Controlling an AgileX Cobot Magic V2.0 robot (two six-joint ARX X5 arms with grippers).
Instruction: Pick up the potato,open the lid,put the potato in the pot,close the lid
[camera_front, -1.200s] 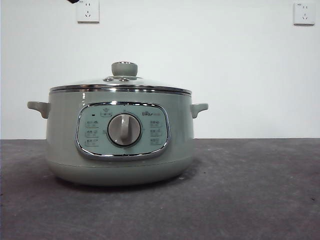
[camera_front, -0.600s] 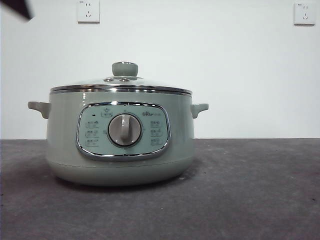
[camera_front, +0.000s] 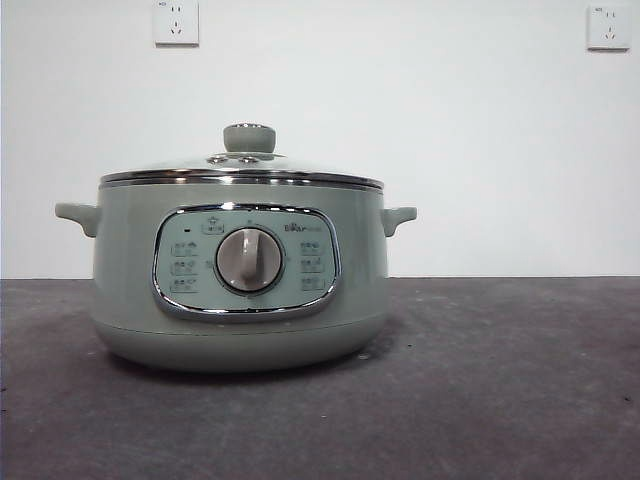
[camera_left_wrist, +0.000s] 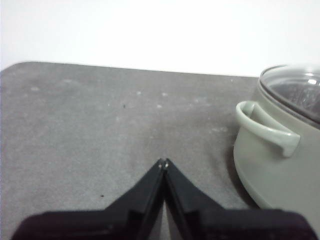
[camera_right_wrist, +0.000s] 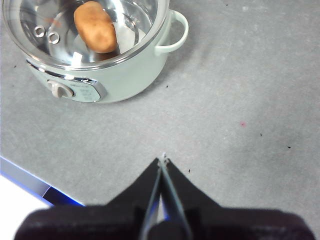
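Note:
The sage-green pot (camera_front: 240, 280) stands on the grey table with the glass lid (camera_front: 242, 166) closed on it. In the right wrist view the potato (camera_right_wrist: 95, 26) lies inside the pot (camera_right_wrist: 125, 75), seen through the lid (camera_right_wrist: 75, 30). My right gripper (camera_right_wrist: 162, 161) is shut and empty, high above the table, off to the side of the pot. My left gripper (camera_left_wrist: 163, 161) is shut and empty over bare table beside the pot's side handle (camera_left_wrist: 265, 127). Neither gripper shows in the front view.
Two wall sockets (camera_front: 176, 22) (camera_front: 608, 27) sit high on the white wall behind. The table's front edge with a blue strip (camera_right_wrist: 30, 182) shows in the right wrist view. Grey tabletop (camera_front: 500, 380) spreads right of the pot.
A black arm tip at the top left of the front view has moved left and gone out of view. The pot and lid have not moved.

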